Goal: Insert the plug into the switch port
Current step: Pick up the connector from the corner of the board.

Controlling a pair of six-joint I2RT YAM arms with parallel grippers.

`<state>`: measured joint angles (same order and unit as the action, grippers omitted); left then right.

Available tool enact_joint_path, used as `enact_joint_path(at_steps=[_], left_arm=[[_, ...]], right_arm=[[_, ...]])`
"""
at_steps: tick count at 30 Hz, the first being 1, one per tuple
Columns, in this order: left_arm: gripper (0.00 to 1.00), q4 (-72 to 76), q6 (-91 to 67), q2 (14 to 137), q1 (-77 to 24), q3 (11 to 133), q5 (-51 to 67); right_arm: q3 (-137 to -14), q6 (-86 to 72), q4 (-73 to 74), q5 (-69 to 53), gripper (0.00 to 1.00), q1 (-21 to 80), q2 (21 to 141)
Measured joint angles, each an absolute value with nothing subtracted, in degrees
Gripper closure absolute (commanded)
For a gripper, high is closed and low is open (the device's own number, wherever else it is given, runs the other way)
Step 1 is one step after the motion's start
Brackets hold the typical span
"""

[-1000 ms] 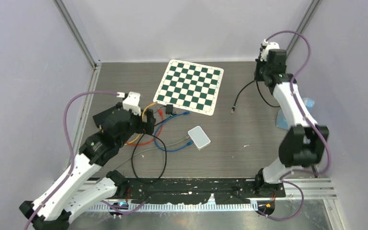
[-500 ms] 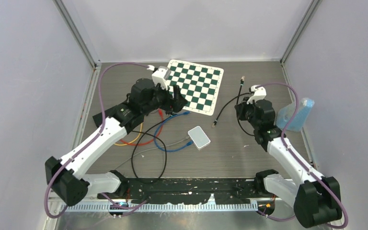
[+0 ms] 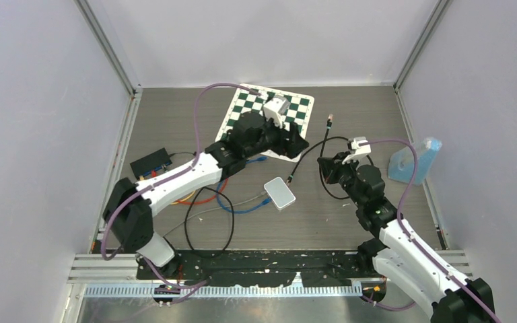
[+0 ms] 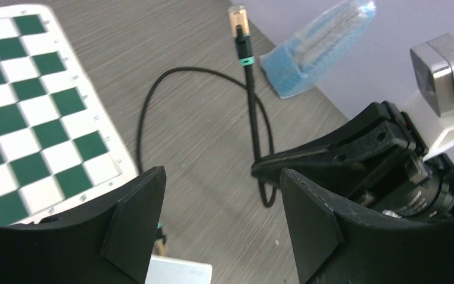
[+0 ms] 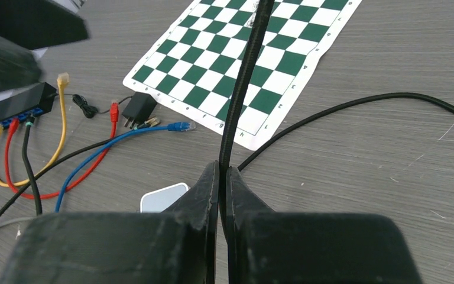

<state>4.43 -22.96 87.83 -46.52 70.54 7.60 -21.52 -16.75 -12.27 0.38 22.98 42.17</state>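
While the right fingers (image 5: 208, 192) pinch the black cable (image 5: 242, 77) short of its plug (image 4: 237, 21), the left fingers (image 4: 135, 228) hang open nearby, holding nothing, above the desk (image 3: 175, 114).

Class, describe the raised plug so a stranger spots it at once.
Right of the chessboard, a black cable stands up from the shut right gripper. The plug tips it: pale, green-collared, held aloft, unlike the coloured cables' plugs lying on the table.

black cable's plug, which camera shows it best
The left wrist view: the plug is large at the tip of the black cable, its pale end and green collar visible. The top external view shows it only as a speck. In the right wrist view the cable runs off the top edge, plug unseen.
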Motion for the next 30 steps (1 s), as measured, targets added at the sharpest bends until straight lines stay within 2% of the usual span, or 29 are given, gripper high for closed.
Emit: enact_joint_path(at_steps=[7,14,25,30], left_arm=[[0.32,9.69,-26.11,97.82,-48.51,79.44,9.67],[0.36,13.65,-30.24,103.13,-48.49,83.50,11.03],[0.48,17.10,-35.59,110.26,-48.53,86.24,14.87],[0.62,17.41,-36.12,110.69,-48.53,86.24,15.22]], right_arm=[[-20.23,-18.17,-12.01,1.06,0.95,23.44,37.87],[-18.50,-18.17,-11.66,0.93,0.95,23.57,36.95],[-17.41,-18.41,-12.25,-0.56,0.95,23.64,36.49],[-16.93,-18.65,-12.47,-1.37,0.95,23.66,36.51]])
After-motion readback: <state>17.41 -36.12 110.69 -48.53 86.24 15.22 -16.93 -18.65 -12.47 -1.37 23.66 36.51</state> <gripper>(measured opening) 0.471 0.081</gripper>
